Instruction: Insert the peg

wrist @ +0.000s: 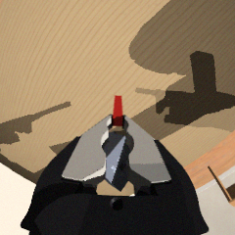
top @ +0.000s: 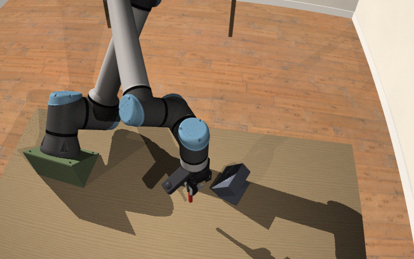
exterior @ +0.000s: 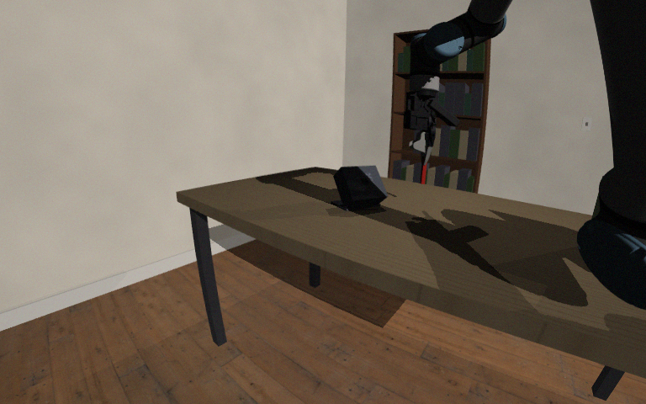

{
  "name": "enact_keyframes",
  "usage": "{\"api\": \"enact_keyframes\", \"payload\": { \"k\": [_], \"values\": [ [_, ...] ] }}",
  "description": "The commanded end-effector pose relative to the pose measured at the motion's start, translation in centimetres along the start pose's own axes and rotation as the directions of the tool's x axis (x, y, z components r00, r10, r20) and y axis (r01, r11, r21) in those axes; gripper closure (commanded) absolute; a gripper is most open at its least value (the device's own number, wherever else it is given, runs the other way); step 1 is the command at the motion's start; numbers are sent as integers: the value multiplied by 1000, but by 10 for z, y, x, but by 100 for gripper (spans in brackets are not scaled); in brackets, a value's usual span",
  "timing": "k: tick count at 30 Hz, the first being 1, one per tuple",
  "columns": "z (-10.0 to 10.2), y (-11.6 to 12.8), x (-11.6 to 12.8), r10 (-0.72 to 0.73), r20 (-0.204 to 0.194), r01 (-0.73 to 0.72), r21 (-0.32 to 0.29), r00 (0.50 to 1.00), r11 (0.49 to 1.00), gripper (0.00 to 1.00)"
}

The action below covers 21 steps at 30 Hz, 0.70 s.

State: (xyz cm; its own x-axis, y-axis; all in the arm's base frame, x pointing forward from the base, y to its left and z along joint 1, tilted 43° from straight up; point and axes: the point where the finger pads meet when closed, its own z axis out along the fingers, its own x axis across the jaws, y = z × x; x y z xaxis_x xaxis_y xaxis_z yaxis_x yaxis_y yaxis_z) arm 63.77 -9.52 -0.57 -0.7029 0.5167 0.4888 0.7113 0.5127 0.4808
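The gripper, low in the middle of the wrist view, has its two pale grey, flat-faceted fingers drawn together to a point, and between their tips they pinch the upper end of the peg. It is clenched on that peg, not on nothing. The peg is a short, slim red stick; in the wrist view only its free end pokes up past the fingertips, and in the exterior view it hangs straight down from the gripper, upper right of centre, with its lower end above the table top.

In the top view the peg shows just below centre, hanging under the dark gripper body, and the sloped panel sits just to the right of it, near but apart. The panel is a dark, matte wedge block with sharp edges; one slanted face catches the light as a pale grey triangle. The hole itself cannot be made out in any view.

As a judgement of progress: the pick is done and the peg is off the table, a tan board with a fine, ribbed grain and hard shadows across it. Everything that counts is left: carrying the peg over to the slanted face, tilting it to match the slope, lining it up with the hole and pushing it fully home
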Motion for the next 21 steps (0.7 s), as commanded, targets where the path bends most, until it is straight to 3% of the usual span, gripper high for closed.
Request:
{"api": "enact_keyframes", "payload": {
  "k": [1,21],
  "values": [
    [4,0,-1,-2,6,2,0,1000,1000,100],
    [6,6,-2,-26,68,26,-1,997,1000,100]
  ]
}}
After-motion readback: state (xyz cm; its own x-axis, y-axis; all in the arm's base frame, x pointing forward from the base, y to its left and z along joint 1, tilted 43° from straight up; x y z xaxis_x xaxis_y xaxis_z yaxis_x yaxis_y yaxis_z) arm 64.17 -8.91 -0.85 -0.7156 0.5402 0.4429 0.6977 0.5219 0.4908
